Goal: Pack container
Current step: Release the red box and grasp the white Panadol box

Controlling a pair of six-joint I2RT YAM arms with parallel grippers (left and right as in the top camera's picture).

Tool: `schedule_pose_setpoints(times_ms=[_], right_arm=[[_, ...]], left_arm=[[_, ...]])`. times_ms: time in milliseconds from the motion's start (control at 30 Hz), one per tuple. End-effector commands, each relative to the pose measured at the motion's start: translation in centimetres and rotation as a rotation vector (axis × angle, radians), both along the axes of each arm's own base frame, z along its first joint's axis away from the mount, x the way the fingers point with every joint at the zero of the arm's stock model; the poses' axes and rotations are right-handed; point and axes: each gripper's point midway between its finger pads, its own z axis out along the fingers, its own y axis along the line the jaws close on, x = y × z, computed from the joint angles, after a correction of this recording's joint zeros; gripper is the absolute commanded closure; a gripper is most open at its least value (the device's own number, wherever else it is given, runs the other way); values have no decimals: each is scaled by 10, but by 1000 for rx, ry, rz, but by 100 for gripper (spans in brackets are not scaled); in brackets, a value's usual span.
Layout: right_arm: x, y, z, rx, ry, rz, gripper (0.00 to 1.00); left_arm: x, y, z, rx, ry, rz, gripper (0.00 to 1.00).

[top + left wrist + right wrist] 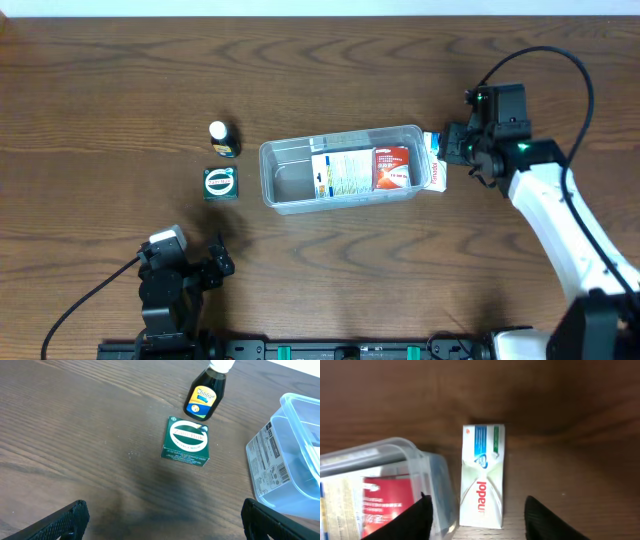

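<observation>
The clear plastic container [340,168] sits mid-table and holds a white printed box [342,175] and a red box [392,167]. A white Panadol box [433,160] lies on the table against the container's right end; the right wrist view shows it [482,475] next to the container wall [432,475]. My right gripper [477,517] is open above this box, one finger over the container's end, the other over bare table. A green box [220,183] and a small dark bottle [222,139] sit left of the container. My left gripper [162,520] is open and empty, near the front edge.
The wood table's back edge shows at the top of the overhead view. In the left wrist view the green box [186,442], the bottle [203,397] and the container's corner [295,455] lie ahead of the fingers.
</observation>
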Motion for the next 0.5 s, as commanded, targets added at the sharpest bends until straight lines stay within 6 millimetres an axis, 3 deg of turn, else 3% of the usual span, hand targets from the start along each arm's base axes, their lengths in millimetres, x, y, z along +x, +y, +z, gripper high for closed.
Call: schedule_pose_setpoints(times_ms=[0,167,333,467], right_arm=[[0,13,-27,30,80,17,46],[-7,30,-56,66,172,37,45],[-6,33,-45,78,142,47,40],[1,25,-35,69,98,28,23]], left_arm=[[0,-2,-4,-2,6,-12,2],[0,-2,-4,-2,6,-12,2],[0,-2,-4,-2,6,-12,2],[0,-2,-4,-2,6,-12,2]])
